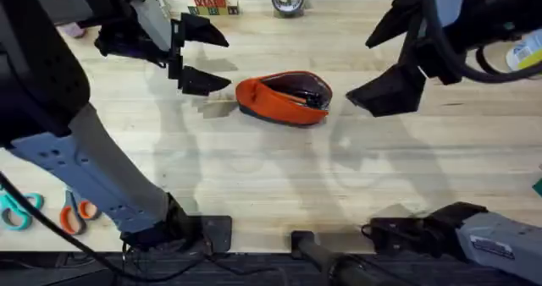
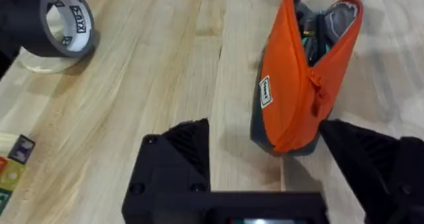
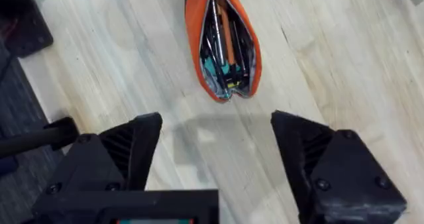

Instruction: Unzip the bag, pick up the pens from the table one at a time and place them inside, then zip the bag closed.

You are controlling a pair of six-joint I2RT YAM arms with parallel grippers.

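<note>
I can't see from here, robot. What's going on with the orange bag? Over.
Left gripper open, right gripper open, both empty. Bag unzipped on table, pens inside. Nothing blocking.

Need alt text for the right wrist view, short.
An orange pencil bag lies unzipped on the light wood table, its mouth gaping to show dark pens and other items inside. The right gripper is open just short of the bag's near end, touching nothing.
</note>
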